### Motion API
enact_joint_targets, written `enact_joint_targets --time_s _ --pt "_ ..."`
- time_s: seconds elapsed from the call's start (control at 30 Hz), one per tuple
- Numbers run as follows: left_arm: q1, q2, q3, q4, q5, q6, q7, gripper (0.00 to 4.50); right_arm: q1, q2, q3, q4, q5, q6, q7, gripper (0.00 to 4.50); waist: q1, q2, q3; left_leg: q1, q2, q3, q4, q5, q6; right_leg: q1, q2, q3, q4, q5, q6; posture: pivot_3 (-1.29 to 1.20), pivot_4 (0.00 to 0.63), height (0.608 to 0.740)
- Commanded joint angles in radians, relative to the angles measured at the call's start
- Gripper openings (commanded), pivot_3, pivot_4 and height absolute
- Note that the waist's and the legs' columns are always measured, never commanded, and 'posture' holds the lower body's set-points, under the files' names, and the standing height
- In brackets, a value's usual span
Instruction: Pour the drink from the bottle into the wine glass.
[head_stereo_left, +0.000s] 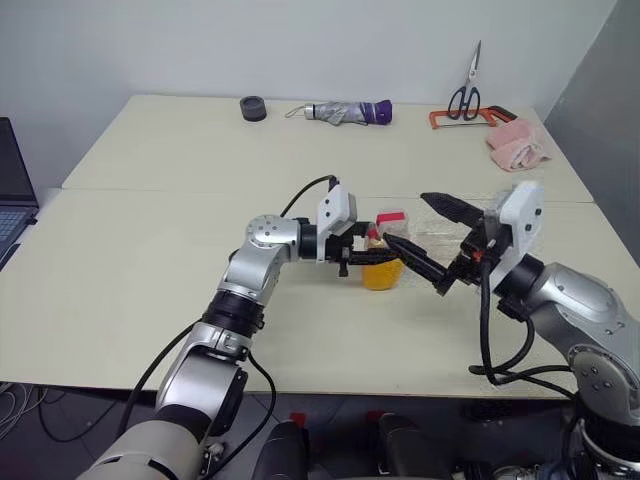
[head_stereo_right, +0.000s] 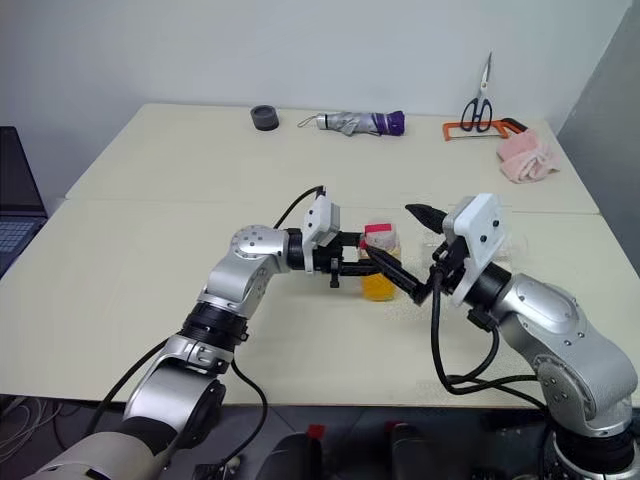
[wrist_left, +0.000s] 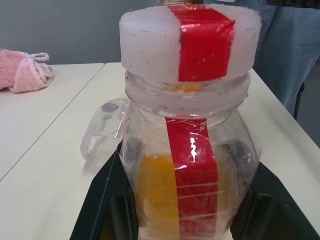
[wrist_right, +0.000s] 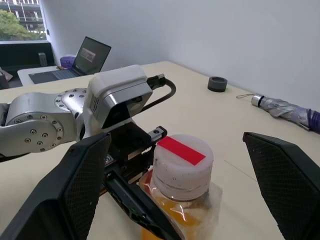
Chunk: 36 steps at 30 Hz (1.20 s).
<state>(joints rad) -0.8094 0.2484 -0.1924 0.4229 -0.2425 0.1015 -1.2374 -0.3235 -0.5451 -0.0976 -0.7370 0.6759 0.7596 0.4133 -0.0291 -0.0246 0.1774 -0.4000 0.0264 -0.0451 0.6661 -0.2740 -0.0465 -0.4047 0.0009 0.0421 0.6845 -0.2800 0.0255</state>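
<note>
Head view: bottle (head_stereo_left: 384, 262) was held upright just above desk (head_stereo_left: 150, 260), pinched by left gripper (head_stereo_left: 372, 256); right gripper (head_stereo_left: 432, 243) was spread wide beside it. L wrist: wine glass (wrist_left: 102, 134) seen behind bottle. R wrist: cap (wrist_right: 182, 165) seen capped, drink (wrist_right: 172, 212) beneath

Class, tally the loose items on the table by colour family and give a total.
Orange drink, bottle: 1
Clear wine glass: 1
Pink cloth: 1
Grey-purple umbrella: 1
Black roll: 1
Black-handled scissors: 1
Orange-handled tool: 1
Total: 7
</note>
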Motion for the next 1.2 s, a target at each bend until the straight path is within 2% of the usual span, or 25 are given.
enact_joint_targets --time_s 0.03,0.57,0.7,0.83,0.87,1.03,1.13,1.2 --pt "-0.021 -0.005 0.016 -0.057 -0.032 -0.005 -0.011 1.74 -0.031 0.001 0.003 0.003 0.027 0.01 0.004 4.5 0.0 0.0 0.0 0.0 0.0 0.0 0.0 0.0 0.0 0.0 0.0 0.0 0.0 0.0 0.0 0.0 0.15 0.74" --pt "-0.022 -0.008 0.011 -0.055 -0.027 -0.011 -0.015 1.74 -0.117 0.011 0.096 0.137 -0.049 -0.046 0.058 4.5 0.0 0.0 0.0 0.0 0.0 0.0 0.0 0.0 0.0 0.0 0.0 0.0 0.0 0.0 0.0 0.0 0.15 0.74" --pt "-0.021 -0.007 0.011 -0.054 -0.026 -0.013 -0.013 1.74 -0.121 0.019 0.099 0.148 -0.056 -0.056 0.06 3.59 0.0 0.0 0.0 0.0 0.0 0.0 0.0 0.0 0.0 0.0 0.0 0.0 0.0 0.0 0.0 0.0 0.15 0.74" --pt "-0.017 -0.006 0.011 -0.057 -0.026 -0.013 -0.012 1.74 -0.122 0.031 0.1 0.148 -0.063 -0.063 0.06 2.07 0.0 0.0 0.0 0.0 0.0 0.0 0.0 0.0 0.0 0.0 0.0 0.0 0.0 0.0 0.0 0.0 0.15 0.74" --pt "-0.017 -0.006 0.011 -0.057 -0.026 -0.013 -0.012 1.74 -0.122 0.035 0.099 0.148 -0.063 -0.064 0.059 1.86 0.0 0.0 0.0 0.0 0.0 0.0 0.0 0.0 0.0 0.0 0.0 0.0 0.0 0.0 0.0 0.0 0.15 0.74" --pt "-0.015 -0.008 0.011 -0.058 -0.026 -0.013 -0.012 1.74 -0.117 0.068 0.082 0.146 -0.05 -0.071 0.05 1.86 0.0 0.0 0.0 0.0 0.0 0.0 0.0 0.0 0.0 0.0 0.0 0.0 0.0 0.0 0.0 0.0 0.15 0.74" --pt "-0.013 -0.009 0.011 -0.061 -0.027 -0.012 -0.009 1.73 -0.117 0.017 0.136 0.142 -0.209 -0.179 0.058 1.86 0.0 0.0 0.0 0.0 0.0 0.0 0.0 0.0 0.0 0.0 0.0 0.0 0.0 0.0 0.0 0.0 0.15 0.74" --pt "-0.012 -0.009 0.01 -0.063 -0.028 -0.011 -0.006 1.73 -0.115 0.008 0.152 0.142 -0.258 -0.227 0.064 1.86 0.0 0.0 0.0 0.0 0.0 0.0 0.0 0.0 0.0 0.0 0.0 0.0 0.0 0.0 0.0 0.0 0.15 0.74"
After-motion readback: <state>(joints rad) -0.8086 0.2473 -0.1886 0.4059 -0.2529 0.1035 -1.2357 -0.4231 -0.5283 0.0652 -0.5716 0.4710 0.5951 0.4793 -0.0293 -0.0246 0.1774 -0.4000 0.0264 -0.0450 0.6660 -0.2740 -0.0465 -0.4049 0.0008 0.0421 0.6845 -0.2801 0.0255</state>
